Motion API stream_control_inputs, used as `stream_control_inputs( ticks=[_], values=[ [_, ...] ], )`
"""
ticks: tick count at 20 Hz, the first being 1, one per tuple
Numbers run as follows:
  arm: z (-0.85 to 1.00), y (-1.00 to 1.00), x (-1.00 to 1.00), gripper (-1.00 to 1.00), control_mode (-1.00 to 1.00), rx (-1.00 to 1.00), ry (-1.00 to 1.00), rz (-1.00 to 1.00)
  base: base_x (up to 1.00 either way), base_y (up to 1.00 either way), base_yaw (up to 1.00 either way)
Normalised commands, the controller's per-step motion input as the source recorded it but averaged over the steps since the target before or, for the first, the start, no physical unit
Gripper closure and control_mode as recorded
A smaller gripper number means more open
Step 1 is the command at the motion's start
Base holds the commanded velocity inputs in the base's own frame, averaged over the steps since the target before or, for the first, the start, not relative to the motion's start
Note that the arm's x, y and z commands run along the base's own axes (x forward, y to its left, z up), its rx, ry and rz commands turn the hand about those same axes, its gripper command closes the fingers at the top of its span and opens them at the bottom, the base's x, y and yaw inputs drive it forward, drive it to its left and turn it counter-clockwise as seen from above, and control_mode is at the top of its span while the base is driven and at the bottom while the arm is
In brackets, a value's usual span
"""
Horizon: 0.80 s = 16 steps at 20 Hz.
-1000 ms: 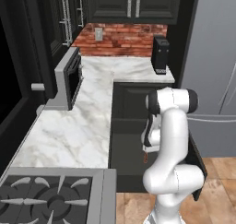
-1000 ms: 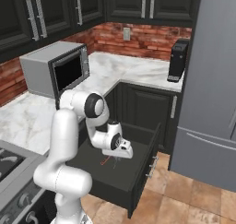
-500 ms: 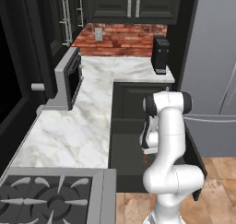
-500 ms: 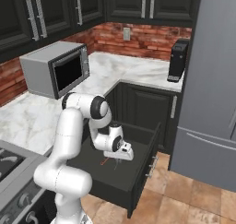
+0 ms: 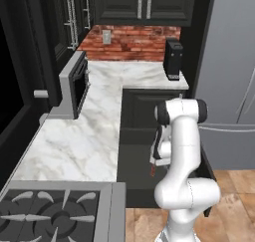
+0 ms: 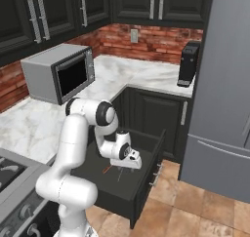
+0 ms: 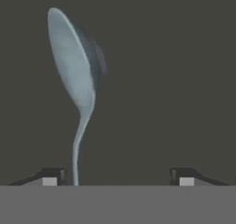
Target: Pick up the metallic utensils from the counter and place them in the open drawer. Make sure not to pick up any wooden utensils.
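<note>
White glossy arm (image 6: 73,148), rounded segs, dark joint bands; tool (image 7: 115,176) w/ dark tips

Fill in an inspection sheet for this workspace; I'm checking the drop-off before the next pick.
Surface: white marble worktop, L-shaped, running from the stove to the back wall.
Job's things: open drawer pulled out, dark inside; silvery spoon against its floor, handle beside one fingertip; small reddish item in the drawer, too small to identify.
Clutter: nothing seen.
Gripper: gripper open over the drawer, holding nothing.
Cables: nothing seen.
Surroundings: microwave, black appliance, grey fridge, dark cabinets.
</note>
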Motion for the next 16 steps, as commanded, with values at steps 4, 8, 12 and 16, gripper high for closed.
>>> stream_control_inputs(
  ticks=[4,8,12,16],
  values=[
    [0.67,0.01,-0.21,-1.00,-1.00,0.00,-0.05,0.00,0.00,0.00,0.00],
    [0.99,0.07,-0.34,-1.00,-1.00,0.00,-0.09,0.00,0.00,0.00,0.00],
    [1.00,0.04,-0.42,-1.00,-1.00,0.00,-0.10,0.00,0.00,0.00,0.00],
    [1.00,0.02,-0.54,-1.00,-1.00,0.02,-0.10,-0.01,0.00,0.00,0.00]
  ],
)
